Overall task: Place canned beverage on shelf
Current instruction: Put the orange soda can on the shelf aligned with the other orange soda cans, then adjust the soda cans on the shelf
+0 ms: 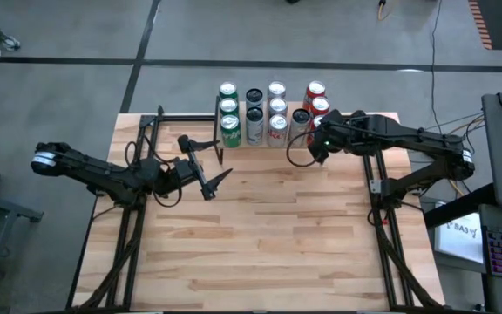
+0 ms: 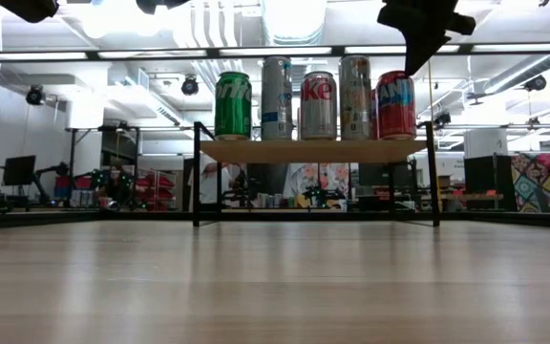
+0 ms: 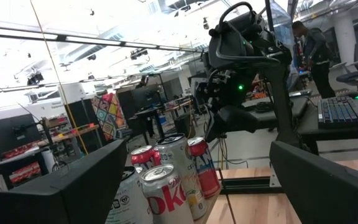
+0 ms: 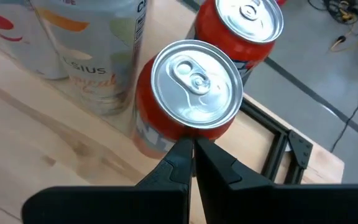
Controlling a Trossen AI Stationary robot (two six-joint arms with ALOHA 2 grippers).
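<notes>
Although the task names one canned beverage, a whole cluster of cans [image 1: 268,112] is seen on the shelf [image 2: 313,151], at upper centre of the high view and across the upper middle of the low view. At the cluster's right end stands a red can [image 4: 188,99], which fills the centre of the right wrist view. The right gripper [image 4: 192,158] is seen just above and beside that can's rim, its fingers pressed together and holding nothing (contact with the can cannot be told). The placing step is judged done or nearly so; the next move would call for a clean withdrawal without knocking neighbouring cans. The left gripper [image 1: 206,167] is held left of centre in the high view, over bare tabletop [image 1: 268,235], its fingers spread wide and empty.
</notes>
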